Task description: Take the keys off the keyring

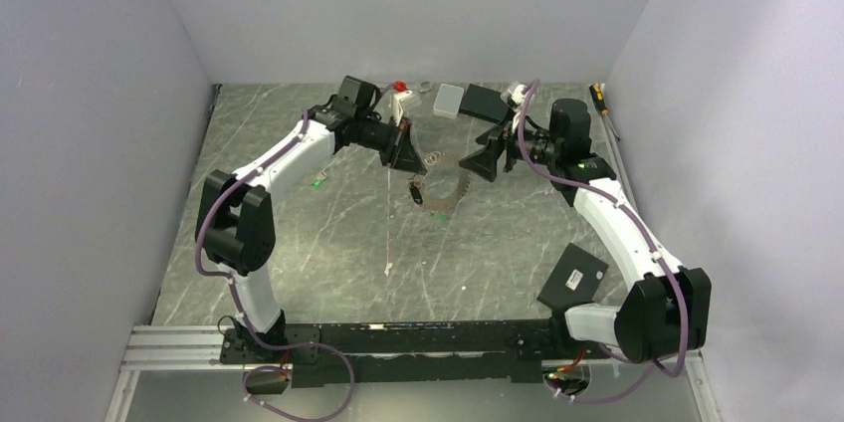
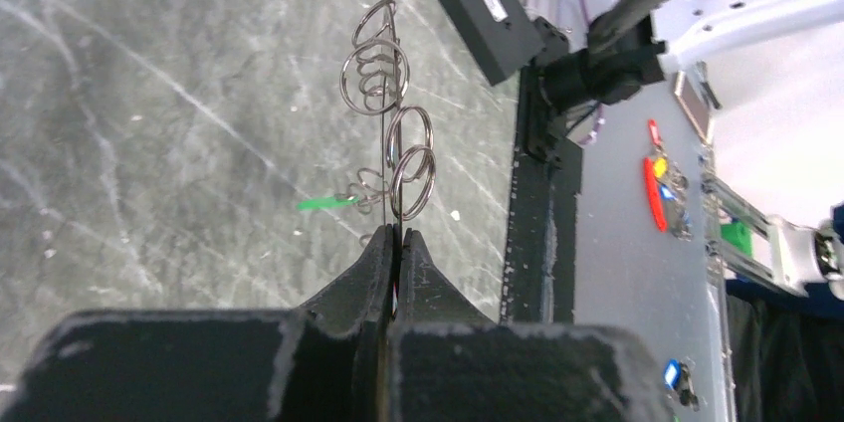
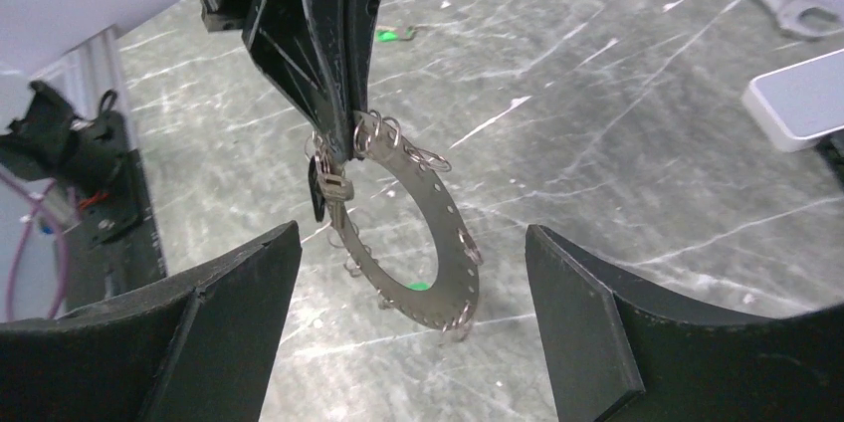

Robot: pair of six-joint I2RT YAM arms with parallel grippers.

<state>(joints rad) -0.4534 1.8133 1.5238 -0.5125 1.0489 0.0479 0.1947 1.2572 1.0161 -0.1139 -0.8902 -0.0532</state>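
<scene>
Metal keyring (image 3: 438,233) pinched in left fingers (image 3: 318,44); black key (image 3: 316,193) hidden from left wrist; right fingers (image 3: 229,293) spread, empty.

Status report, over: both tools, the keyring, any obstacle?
Left tool shut on keyring, ring hanging. Right tool open, facing it, not touching. Keys hang at left tool's tip. No obstacle seen between tools.

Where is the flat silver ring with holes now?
The flat silver ring hangs from the shut left gripper, centre of the right wrist view, facing the open right gripper.
</scene>
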